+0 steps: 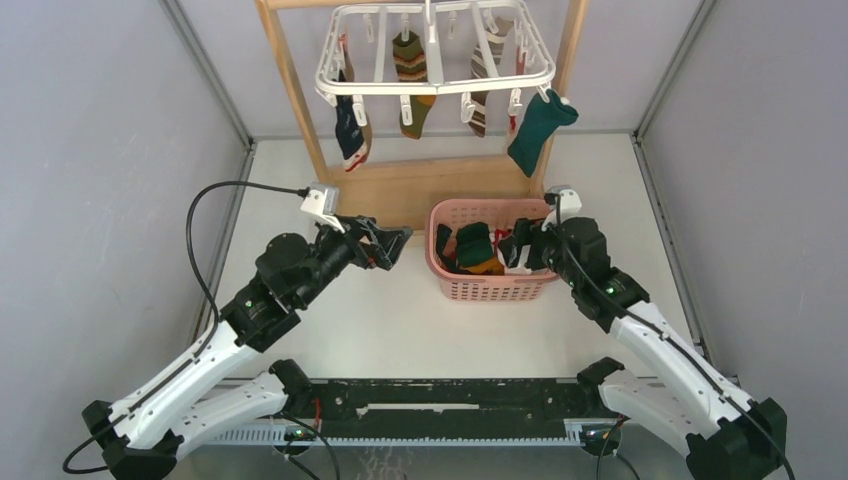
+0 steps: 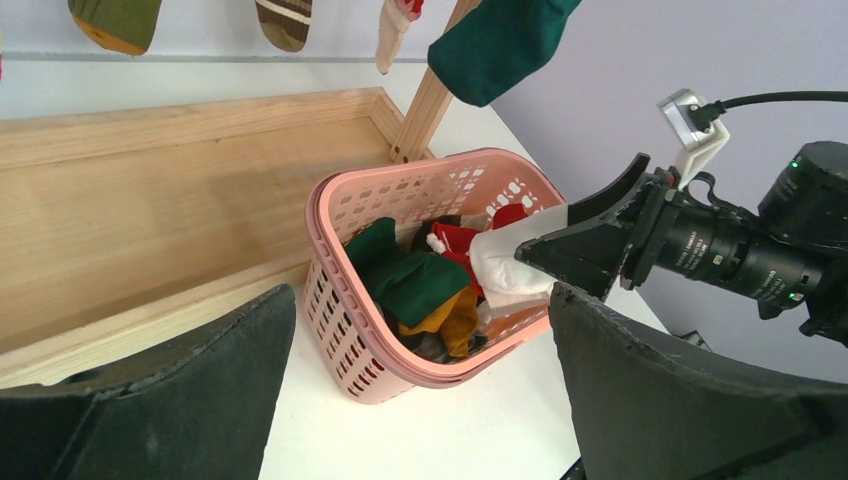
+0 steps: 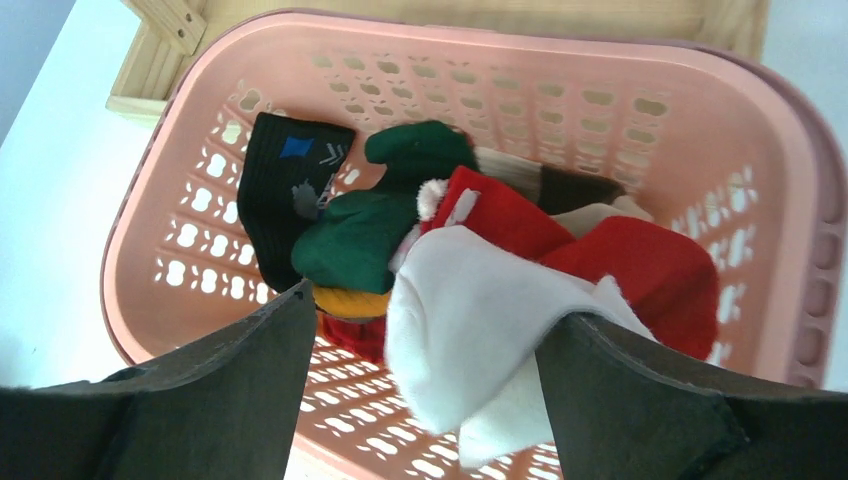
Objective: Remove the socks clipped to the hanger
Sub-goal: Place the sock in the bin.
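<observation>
The white hanger (image 1: 440,88) hangs at the back in the top view with several socks clipped on: a navy one (image 1: 350,130), two brown-and-green striped ones (image 1: 412,75) and a teal one (image 1: 538,130). My right gripper (image 3: 425,400) is open over the pink basket (image 3: 800,200). A white sock (image 3: 470,320) lies against its right finger and hangs into the basket. My left gripper (image 2: 420,400) is open and empty, high over the table to the left of the basket (image 2: 345,310). In the left wrist view the white sock (image 2: 505,265) hangs at the right gripper (image 2: 570,245).
The basket (image 1: 495,290) holds green, red, black and mustard socks. The wooden frame stand (image 1: 400,185) has its base board behind the basket and two posts rising at either side. Grey walls close in the table on the left, right and back.
</observation>
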You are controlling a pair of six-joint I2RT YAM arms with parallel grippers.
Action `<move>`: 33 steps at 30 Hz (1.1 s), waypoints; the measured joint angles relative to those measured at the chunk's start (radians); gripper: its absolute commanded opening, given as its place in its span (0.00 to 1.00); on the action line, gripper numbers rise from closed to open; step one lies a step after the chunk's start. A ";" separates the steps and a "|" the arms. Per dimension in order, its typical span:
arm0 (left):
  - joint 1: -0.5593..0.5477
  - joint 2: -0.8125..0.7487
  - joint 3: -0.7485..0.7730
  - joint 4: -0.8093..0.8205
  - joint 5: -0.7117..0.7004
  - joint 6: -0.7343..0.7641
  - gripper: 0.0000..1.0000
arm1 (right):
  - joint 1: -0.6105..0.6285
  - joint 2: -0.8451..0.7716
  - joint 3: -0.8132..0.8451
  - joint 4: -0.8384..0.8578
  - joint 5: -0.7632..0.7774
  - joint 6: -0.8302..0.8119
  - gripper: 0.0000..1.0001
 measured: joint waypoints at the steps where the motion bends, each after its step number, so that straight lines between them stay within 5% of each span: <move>1: 0.000 0.003 -0.001 0.000 0.000 -0.001 1.00 | -0.007 -0.014 0.000 -0.011 0.005 0.000 0.85; 33: 0.000 0.018 -0.001 0.000 0.008 -0.016 1.00 | -0.089 -0.166 0.144 -0.330 0.027 0.068 0.86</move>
